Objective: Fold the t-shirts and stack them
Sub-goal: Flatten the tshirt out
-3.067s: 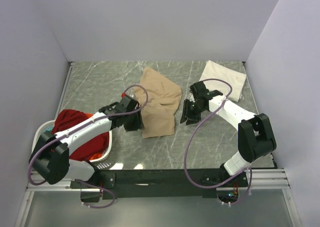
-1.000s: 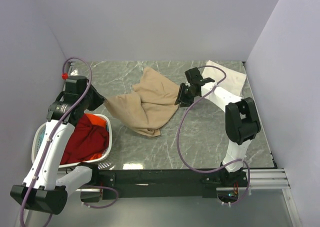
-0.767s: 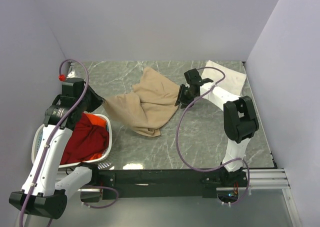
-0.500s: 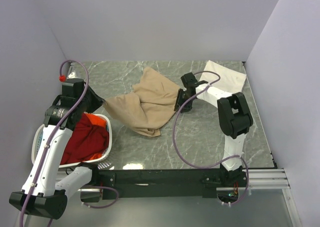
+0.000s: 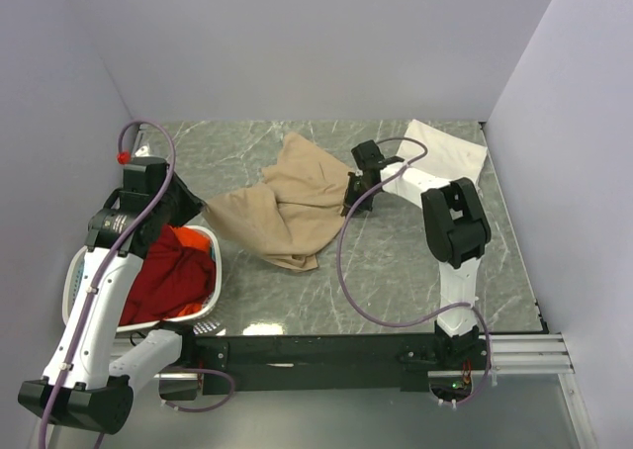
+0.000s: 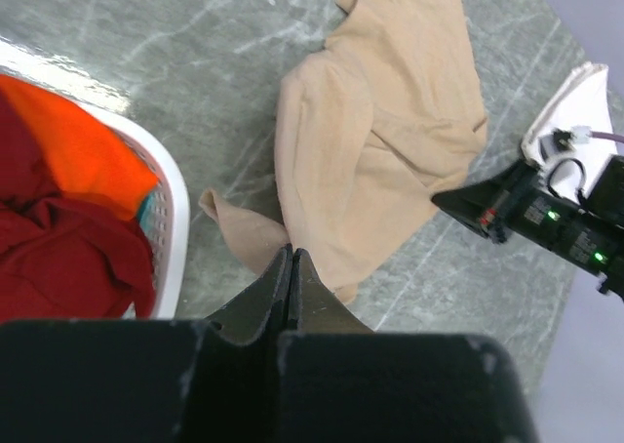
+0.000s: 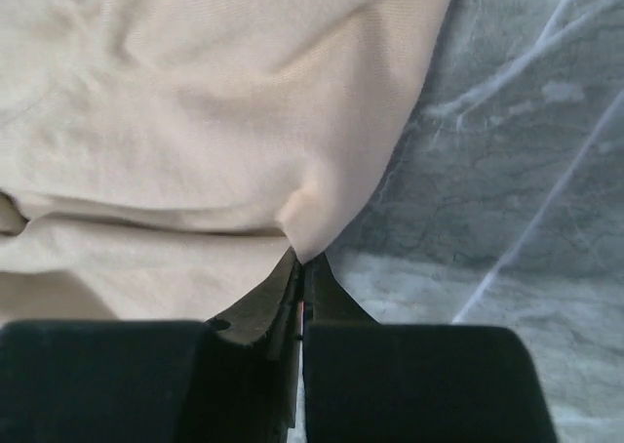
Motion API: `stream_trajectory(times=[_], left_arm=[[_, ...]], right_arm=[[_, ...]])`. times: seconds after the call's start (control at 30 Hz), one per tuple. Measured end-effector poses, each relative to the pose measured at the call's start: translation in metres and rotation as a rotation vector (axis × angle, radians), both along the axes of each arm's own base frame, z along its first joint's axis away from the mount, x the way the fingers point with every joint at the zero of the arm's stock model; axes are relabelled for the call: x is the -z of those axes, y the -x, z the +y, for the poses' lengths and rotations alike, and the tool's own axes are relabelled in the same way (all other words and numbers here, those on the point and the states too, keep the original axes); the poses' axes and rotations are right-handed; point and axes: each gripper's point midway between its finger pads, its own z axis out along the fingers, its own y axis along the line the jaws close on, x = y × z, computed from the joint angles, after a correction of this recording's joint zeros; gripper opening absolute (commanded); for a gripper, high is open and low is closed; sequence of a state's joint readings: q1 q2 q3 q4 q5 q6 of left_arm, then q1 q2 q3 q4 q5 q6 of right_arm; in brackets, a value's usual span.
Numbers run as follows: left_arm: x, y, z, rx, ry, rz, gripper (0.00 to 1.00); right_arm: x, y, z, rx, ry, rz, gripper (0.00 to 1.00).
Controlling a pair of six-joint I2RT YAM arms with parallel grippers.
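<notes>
Pinching opposite edges of the tan t-shirt [image 5: 292, 207] in the clenched left tool [image 6: 292, 254] and clenched right tool [image 7: 300, 261], best drawing apart evenly, only the right low over the bench [image 5: 396, 271].

Overhead view looking down from behind, left wrist raised over tabletop [image 5: 396, 261], right wrist close, all sharing tan t-shirt [image 5: 297, 197].

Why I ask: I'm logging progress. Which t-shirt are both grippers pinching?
The tan t-shirt, crumpled mid-table: the left gripper and right gripper each pinch an edge. The cream t-shirt lies folded far right; the red t-shirt sits in the basket.
</notes>
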State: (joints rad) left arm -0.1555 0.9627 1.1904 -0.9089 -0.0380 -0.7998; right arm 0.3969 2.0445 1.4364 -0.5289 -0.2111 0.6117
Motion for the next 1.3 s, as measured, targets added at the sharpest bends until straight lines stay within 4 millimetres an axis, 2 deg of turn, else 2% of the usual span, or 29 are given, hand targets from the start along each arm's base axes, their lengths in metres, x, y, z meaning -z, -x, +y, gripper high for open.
stream_trajectory(times=[0.1,0.17,0.23,0.3,0.37,0.4,0.5,0.57,0.67,0.77,0.83,0.9,0.93,0.97,1.0,1.03,1.07,1.1,1.17,1.23,1.3], left_arm=[[-0.005,0.001,0.007,-0.026,-0.025,-0.005,0.0],[-0.015,-0.001,0.013,-0.053,-0.04,-0.029,0.0],[-0.026,-0.002,0.019,-0.08,-0.051,-0.061,0.0],[-0.035,0.0,0.026,-0.117,-0.057,-0.097,0.0],[-0.044,0.005,0.033,-0.163,-0.054,-0.133,0.0],[-0.048,0.008,0.036,-0.184,-0.05,-0.152,0.0],[-0.064,0.019,0.045,-0.256,-0.018,-0.227,0.0],[-0.071,0.028,0.051,-0.3,0.007,-0.271,0.0],[-0.076,0.042,0.058,-0.358,0.044,-0.319,0.0],[-0.076,0.048,0.062,-0.394,0.071,-0.339,0.0],[-0.068,0.046,0.063,-0.407,0.075,-0.332,0.0],[-0.054,0.041,0.062,-0.413,0.072,-0.306,0.0],[-0.041,0.038,0.061,-0.411,0.065,-0.28,0.0],[-0.031,0.035,0.061,-0.409,0.057,-0.256,0.0],[-0.022,0.033,0.059,-0.405,0.051,-0.235,0.0],[-0.014,0.029,0.058,-0.399,0.046,-0.211,0.0],[-0.008,0.025,0.055,-0.388,0.043,-0.191,0.0],[-0.003,0.019,0.053,-0.376,0.037,-0.169,0.0],[0.004,0.01,0.047,-0.346,0.032,-0.143,0.0],[0.011,0.003,0.042,-0.315,0.024,-0.112,0.0],[0.014,-0.001,0.038,-0.292,0.02,-0.099,0.01]], right_arm=[[-0.014,-0.001,-0.004,-0.006,0.008,-0.019,0.0],[-0.041,-0.001,-0.007,-0.007,0.0,-0.055,0.0],[-0.083,-0.004,-0.009,-0.004,-0.028,-0.135,0.0],[-0.144,-0.007,-0.015,0.01,-0.055,-0.259,0.0],[-0.213,-0.007,-0.023,0.028,-0.087,-0.409,0.0],[-0.258,-0.005,-0.028,0.041,-0.108,-0.515,0.0],[-0.356,0.014,-0.046,0.078,-0.154,-0.752,0.0],[-0.407,0.033,-0.061,0.111,-0.169,-0.883,0.0],[-0.45,0.048,-0.076,0.145,-0.174,-1.001,0.0],[-0.472,0.045,-0.08,0.151,-0.161,-1.065,0.0],[-0.471,0.028,-0.074,0.141,-0.146,-1.062,0.0],[-0.461,-0.002,-0.061,0.122,-0.135,-1.036,0.0],[-0.45,-0.02,-0.053,0.112,-0.126,-1.012,0.07],[-0.44,-0.038,-0.045,0.099,-0.122,-0.992,0.19],[-0.42,-0.06,-0.035,0.086,-0.11,-0.955,0.36],[-0.399,-0.078,-0.027,0.074,-0.098,-0.913,0.42],[-0.363,-0.104,-0.016,0.054,-0.071,-0.844,0.45],[-0.333,-0.12,-0.01,0.043,-0.052,-0.786,0.47],[-0.258,-0.145,-0.001,0.018,0.001,-0.626,0.48],[-0.197,-0.145,-0.001,-0.004,0.054,-0.49,0.48],[-0.146,-0.12,-0.01,-0.032,0.104,-0.356,0.48]])
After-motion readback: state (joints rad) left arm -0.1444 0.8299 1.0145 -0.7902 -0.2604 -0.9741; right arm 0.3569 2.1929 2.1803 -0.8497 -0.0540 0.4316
